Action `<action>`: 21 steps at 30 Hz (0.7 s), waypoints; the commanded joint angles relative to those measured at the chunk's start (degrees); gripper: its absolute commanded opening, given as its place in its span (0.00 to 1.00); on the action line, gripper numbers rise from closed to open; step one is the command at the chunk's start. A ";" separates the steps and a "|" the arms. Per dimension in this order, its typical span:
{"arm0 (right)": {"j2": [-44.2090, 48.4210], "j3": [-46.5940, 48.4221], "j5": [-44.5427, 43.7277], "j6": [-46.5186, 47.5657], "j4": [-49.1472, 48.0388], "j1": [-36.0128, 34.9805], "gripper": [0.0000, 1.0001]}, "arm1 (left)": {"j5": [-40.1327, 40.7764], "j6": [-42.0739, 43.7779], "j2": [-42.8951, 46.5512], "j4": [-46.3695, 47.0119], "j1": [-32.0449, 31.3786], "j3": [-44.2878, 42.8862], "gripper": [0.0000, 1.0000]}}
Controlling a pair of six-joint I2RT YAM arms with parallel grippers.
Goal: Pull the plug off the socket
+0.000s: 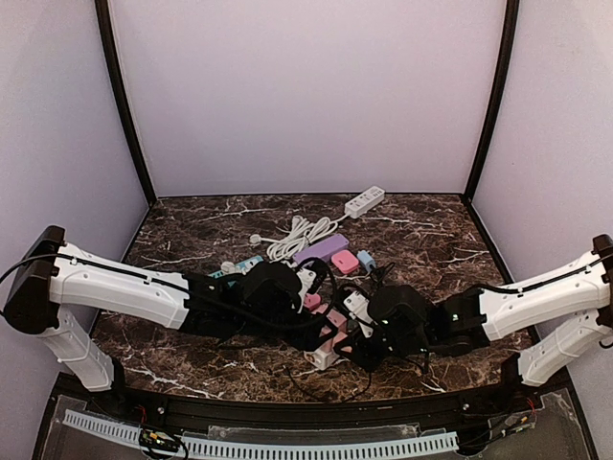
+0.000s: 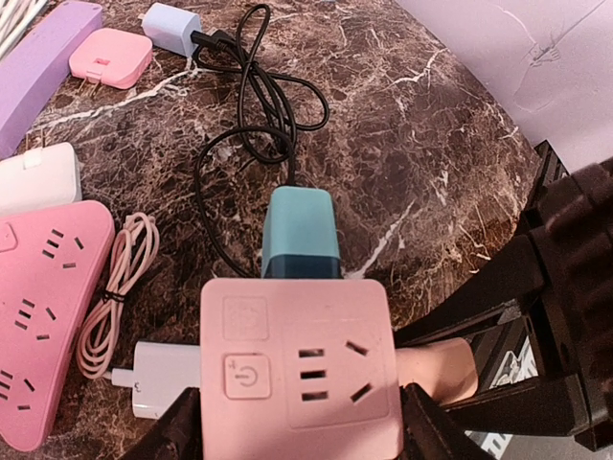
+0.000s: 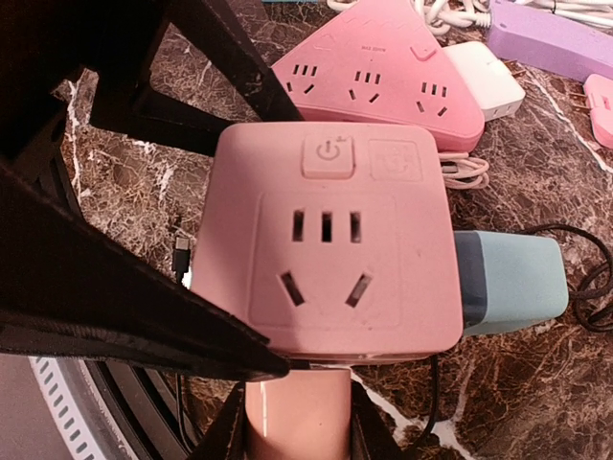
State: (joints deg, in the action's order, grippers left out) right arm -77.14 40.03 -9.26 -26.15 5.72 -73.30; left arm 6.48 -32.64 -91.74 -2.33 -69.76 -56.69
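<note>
A pink cube socket (image 2: 297,364) (image 3: 326,259) sits between the fingers of my left gripper (image 2: 299,426), which is shut on its two sides. A pink plug (image 3: 299,412) (image 2: 436,369) sticks out of one side face, its end against the socket. My right gripper (image 3: 297,426) is shut on this plug. A teal plug (image 2: 300,230) (image 3: 508,283) sits in another side and a white plug (image 2: 163,379) in the third. In the top view both grippers meet at the socket (image 1: 335,323) near the table's front middle.
A pink triangular power strip (image 2: 43,316) (image 3: 374,72) lies close beside the socket, with a coiled pink cable (image 2: 115,287) between them. Farther off are a purple strip (image 2: 38,67), a flat pink adapter (image 2: 110,57), a pale blue charger (image 2: 172,27) with black cable, and a white strip (image 1: 364,201).
</note>
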 commanded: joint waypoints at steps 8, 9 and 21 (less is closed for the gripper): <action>-1.43 -0.67 -10.79 -2.60 -2.75 -3.34 0.00 | 0.85 -1.35 1.10 -10.68 1.98 4.10 0.22; -1.84 -0.85 -11.04 -2.93 -2.73 -3.61 0.00 | 0.76 -1.59 1.20 -10.75 2.12 4.16 0.22; -0.94 0.82 -11.43 -3.53 -0.70 -3.41 0.00 | -0.50 0.49 1.24 -9.84 2.80 5.33 0.20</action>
State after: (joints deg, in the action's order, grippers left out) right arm -79.29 39.83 -17.19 -28.40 2.52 -77.38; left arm 4.27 -33.23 -89.95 -1.34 -68.49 -54.43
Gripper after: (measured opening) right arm 0.254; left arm 0.607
